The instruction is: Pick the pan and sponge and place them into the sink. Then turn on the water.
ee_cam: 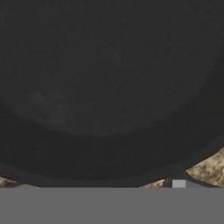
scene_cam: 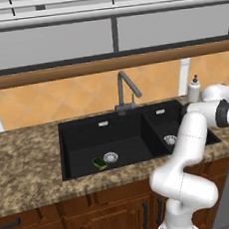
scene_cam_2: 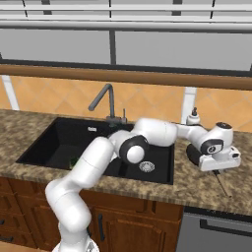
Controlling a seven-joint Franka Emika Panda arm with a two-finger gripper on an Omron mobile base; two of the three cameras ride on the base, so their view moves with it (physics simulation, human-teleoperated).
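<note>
The sponge (scene_cam: 99,162) already lies in the big left bowl of the sink (scene_cam: 78,128), near the silver drain — so that part looks done. The pan (ee_cam: 109,87) is not in yet. It sits on the worktop (scene_cam_2: 197,184) to the right of the sink, under the robot's hand, and its thin handle pokes out toward the front edge. The end effector (scene_cam_2: 216,165) is low over the pan, and I cannot tell if it is open or gripping. The faucet (scene_cam: 125,88) gives no water — that comes last.
</note>
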